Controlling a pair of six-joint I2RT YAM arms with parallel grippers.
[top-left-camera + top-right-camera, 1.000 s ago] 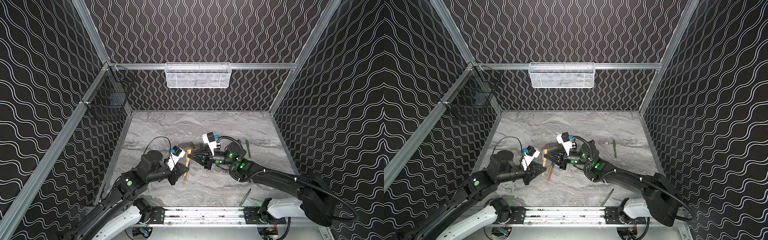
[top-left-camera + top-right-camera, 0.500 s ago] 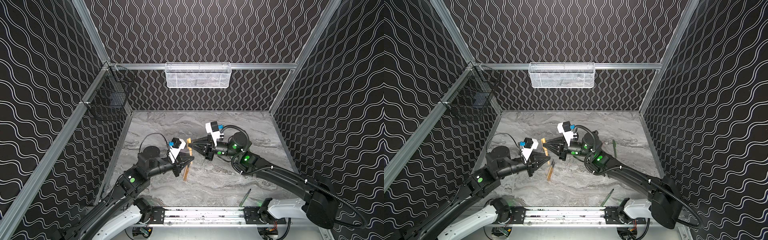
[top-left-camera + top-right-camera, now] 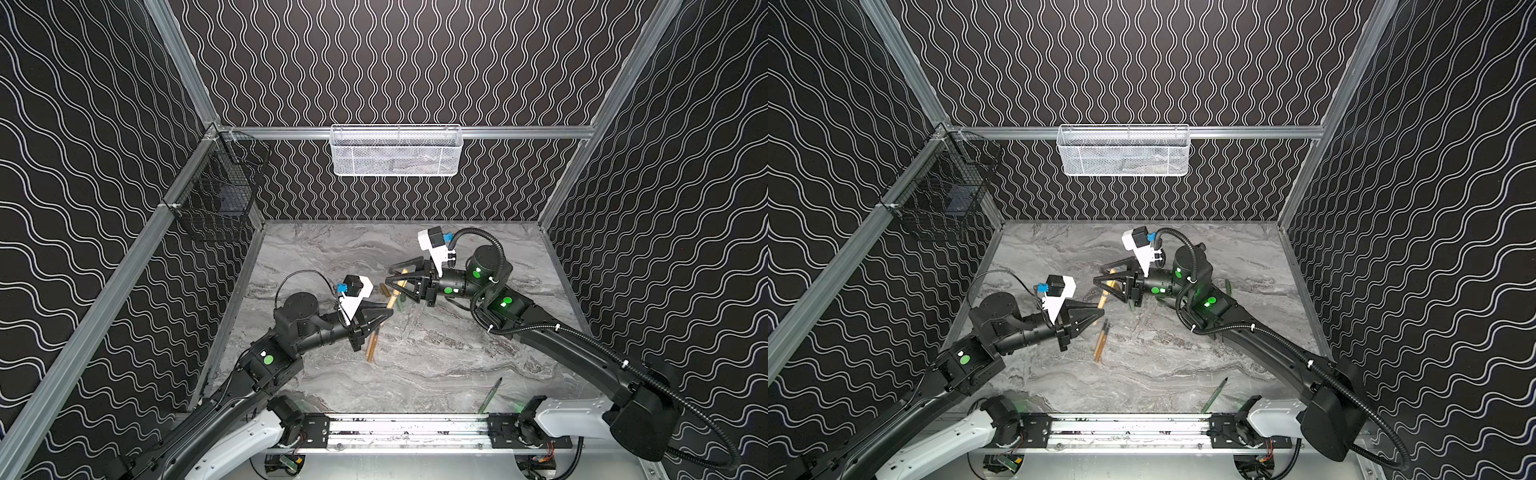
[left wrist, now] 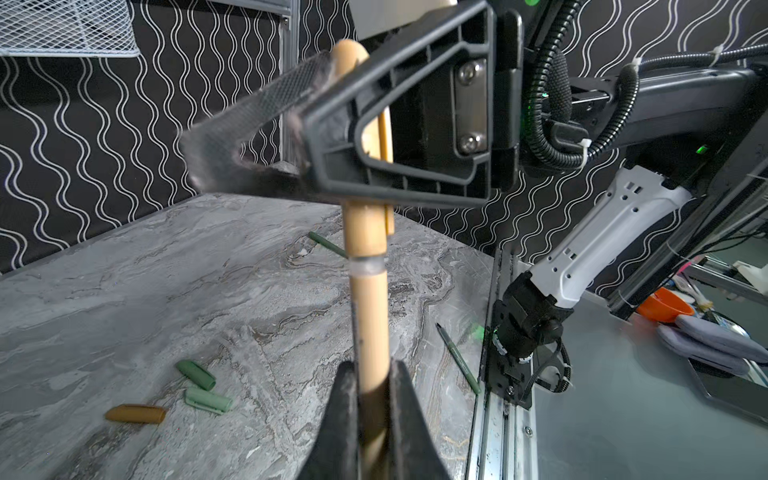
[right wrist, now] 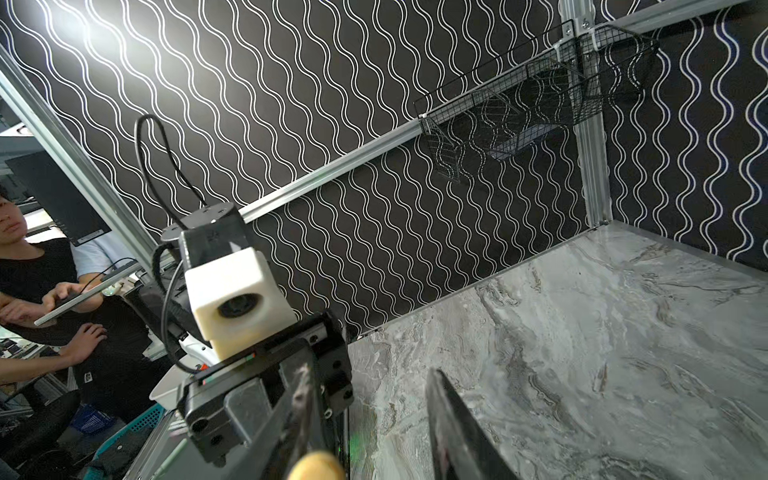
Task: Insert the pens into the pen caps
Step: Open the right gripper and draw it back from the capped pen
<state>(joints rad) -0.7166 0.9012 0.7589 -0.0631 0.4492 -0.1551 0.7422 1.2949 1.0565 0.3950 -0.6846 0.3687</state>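
Observation:
My left gripper (image 3: pixel 387 316) (image 3: pixel 1099 318) is shut on a tan-orange pen (image 4: pixel 369 324), held above the table. A tan-orange pen cap (image 4: pixel 362 226) (image 3: pixel 401 277) sits on the pen's far end. My right gripper (image 3: pixel 390 281) (image 5: pixel 370 374) stands open around that cap. In the right wrist view the cap's rounded end (image 5: pixel 318 465) lies beside one finger, with a clear gap to the other. Two more tan-orange pens (image 3: pixel 372 345) (image 3: pixel 1100 343) lie side by side on the table below the left gripper. Green pens lie near the front rail (image 3: pixel 490 395) (image 4: pixel 457 359) and under the right arm (image 3: pixel 1228 286).
Three loose caps lie together on the marble table: dark green (image 4: pixel 195 374), pale green (image 4: pixel 208 401) and tan-orange (image 4: pixel 135 413). A white mesh basket (image 3: pixel 395 151) hangs on the back wall and a black wire basket (image 3: pixel 220 195) on the left wall.
Both arms rose from the table with pen and cap joined. The right gripper, shut on the cap before, has now opened. The left gripper keeps its hold.

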